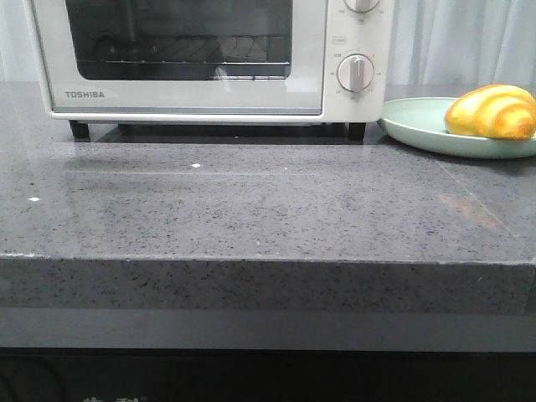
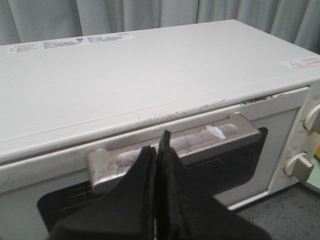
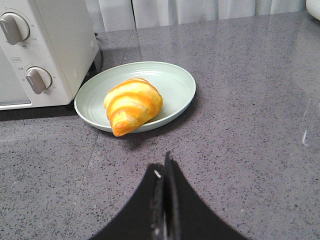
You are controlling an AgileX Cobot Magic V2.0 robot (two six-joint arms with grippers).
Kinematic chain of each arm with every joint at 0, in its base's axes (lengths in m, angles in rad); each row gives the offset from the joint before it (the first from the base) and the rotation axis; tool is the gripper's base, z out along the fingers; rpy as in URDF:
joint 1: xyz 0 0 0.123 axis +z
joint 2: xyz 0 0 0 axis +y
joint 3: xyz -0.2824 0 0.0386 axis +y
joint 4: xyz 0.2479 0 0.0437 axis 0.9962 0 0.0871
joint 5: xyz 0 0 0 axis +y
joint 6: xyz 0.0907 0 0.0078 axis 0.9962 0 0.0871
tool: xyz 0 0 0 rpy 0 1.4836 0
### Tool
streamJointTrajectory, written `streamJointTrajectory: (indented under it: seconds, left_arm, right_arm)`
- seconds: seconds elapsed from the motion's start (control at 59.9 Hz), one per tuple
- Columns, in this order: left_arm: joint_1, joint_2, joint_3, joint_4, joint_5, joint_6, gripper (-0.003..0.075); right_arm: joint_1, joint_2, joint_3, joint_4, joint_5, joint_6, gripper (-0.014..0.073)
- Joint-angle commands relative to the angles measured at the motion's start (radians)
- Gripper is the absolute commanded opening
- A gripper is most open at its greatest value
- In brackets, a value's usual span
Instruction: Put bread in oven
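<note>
Resting on the pale green plate (image 3: 175, 82) at three o'clock of the oven (image 1: 184, 59), the bread (image 3: 132, 104) looks light, soft and glossy (likely slippery); grip it gently across its broad middle. Oven door is closed. Left tool (image 2: 158, 150) hovers near the door handle (image 2: 175, 147), fingers together, empty. Right tool (image 3: 164, 172) likewise pressed together, holding nothing, above the desk (image 3: 240, 140).

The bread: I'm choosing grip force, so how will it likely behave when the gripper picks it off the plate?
The bread looks glossy, so the fingers may slip on it. Its rounded, tapering shape suggests it could rock or roll if nudged. It lies at the near edge of the shallow plate, so a sideways push might slide it over the low rim.
</note>
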Motion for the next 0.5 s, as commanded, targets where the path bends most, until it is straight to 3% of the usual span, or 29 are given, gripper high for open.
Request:
streamJointTrajectory:
  seconds: [0.0, 0.3, 0.484]
  left_arm:
    - [-0.007, 0.035, -0.083, -0.004, -0.079, 0.0, -0.002]
    - [-0.007, 0.134, -0.126, -0.001, -0.119, 0.0, -0.002]
    - [-0.009, 0.133, -0.126, -0.001, -0.037, 0.0, -0.002]
  right_arm:
    - [0.002, 0.017, -0.037, 0.007, -0.073, -0.006, -0.0067]
    - [0.002, 0.017, -0.037, 0.007, -0.073, -0.006, -0.0067]
    - [0.002, 0.017, -0.037, 0.007, -0.073, -0.006, -0.0067]
